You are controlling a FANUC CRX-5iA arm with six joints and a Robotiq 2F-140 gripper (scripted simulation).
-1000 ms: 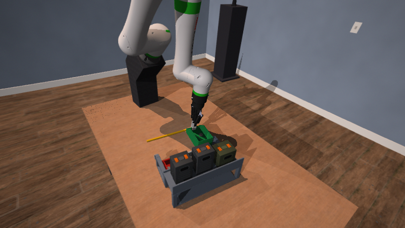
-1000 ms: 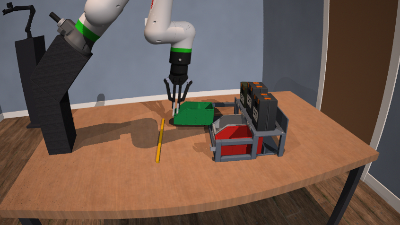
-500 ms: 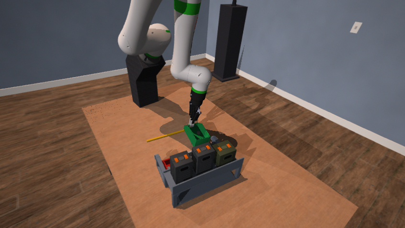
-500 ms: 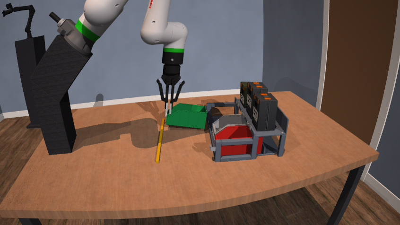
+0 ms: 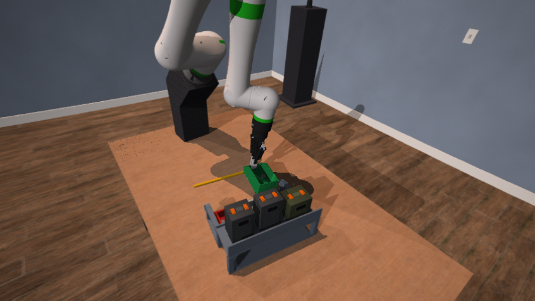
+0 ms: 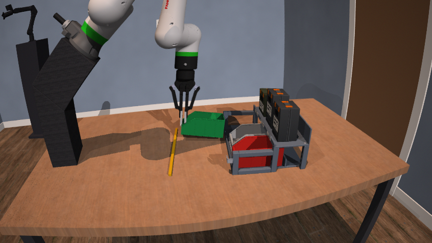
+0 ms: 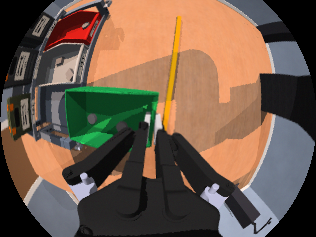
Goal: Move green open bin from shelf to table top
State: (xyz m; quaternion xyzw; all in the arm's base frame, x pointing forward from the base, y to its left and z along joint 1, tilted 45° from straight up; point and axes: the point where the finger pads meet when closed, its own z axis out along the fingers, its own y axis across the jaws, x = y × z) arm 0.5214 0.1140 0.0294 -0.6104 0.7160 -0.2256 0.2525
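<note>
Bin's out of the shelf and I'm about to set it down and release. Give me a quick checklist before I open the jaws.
1. Grip: gripper shut on the near wall of the green bin. Ok.
2. Bin flat on its base: it looks tilted in the exterior view, gripped end higher. Not ok.
3. Bin only on the table top: its far end is close against the shelf, contact unclear. Cannot tell.
4. Yellow stick clear of the bin: its end lies beside the gripped wall. Cannot tell.
5. Parts inside: grey pieces visible in the wrist view. Ok.
6. Red bin level in the shelf. Ok.
</note>
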